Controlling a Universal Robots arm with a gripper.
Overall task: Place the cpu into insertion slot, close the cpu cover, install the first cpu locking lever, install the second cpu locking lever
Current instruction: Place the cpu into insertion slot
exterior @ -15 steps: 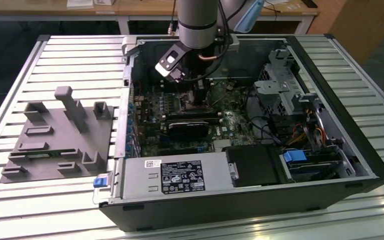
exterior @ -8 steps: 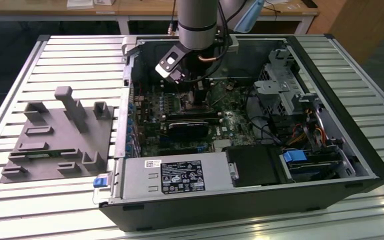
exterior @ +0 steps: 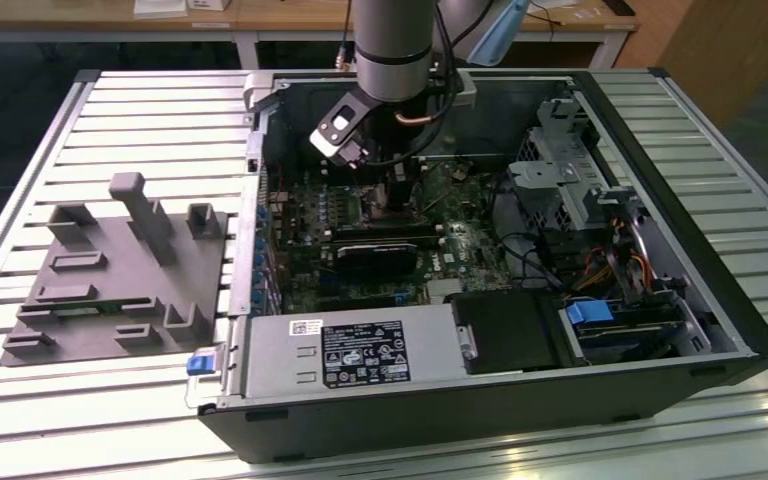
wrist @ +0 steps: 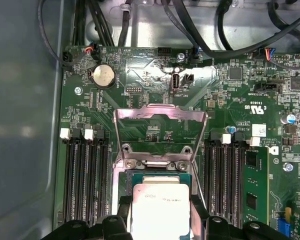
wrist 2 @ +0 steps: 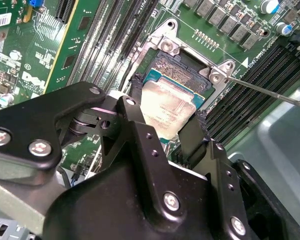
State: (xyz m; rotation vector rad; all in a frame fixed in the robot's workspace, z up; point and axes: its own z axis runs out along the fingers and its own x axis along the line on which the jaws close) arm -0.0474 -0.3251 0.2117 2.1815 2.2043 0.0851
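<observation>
A slatted metal table [exterior: 704, 110] carried an open computer case [exterior: 491, 420] lying on its side. A grey moulded fixture [exterior: 117, 270] sat just beside it on the exterior view's left. The robot arm [exterior: 395, 50] reached down into the case above the green motherboard [wrist: 140, 75]. The grey power supply [exterior: 344, 350] lay along the case's near wall, well apart from the arm.

On the board, rows of black memory slots [wrist: 85, 180] ran along both sides of the socket area. The cpu cover [wrist: 160, 111] was swung fully back, its silver frame tilted away from the socket with bare board showing through its window. The insertion slot [wrist 2: 177, 65] lay open below it, a strip of its dark contact field showing beyond the chip's far edge.

The gripper [wrist 2: 166, 112] hung directly over the slot. Its two black fingers were drawn in to chip width, one against each opposite edge of the cpu [wrist: 160, 210], so it appeared to be clamped on the chip. The cpu sat squarely over the slot, silver top upward. Whether it was fully seated or a little above the contacts could not be told.

A thin locking lever [wrist 2: 270, 92] stood away from the socket corner, unlatched.

By my reading, the first step was under way and unfinished. The cover and both levers were not yet done.
</observation>
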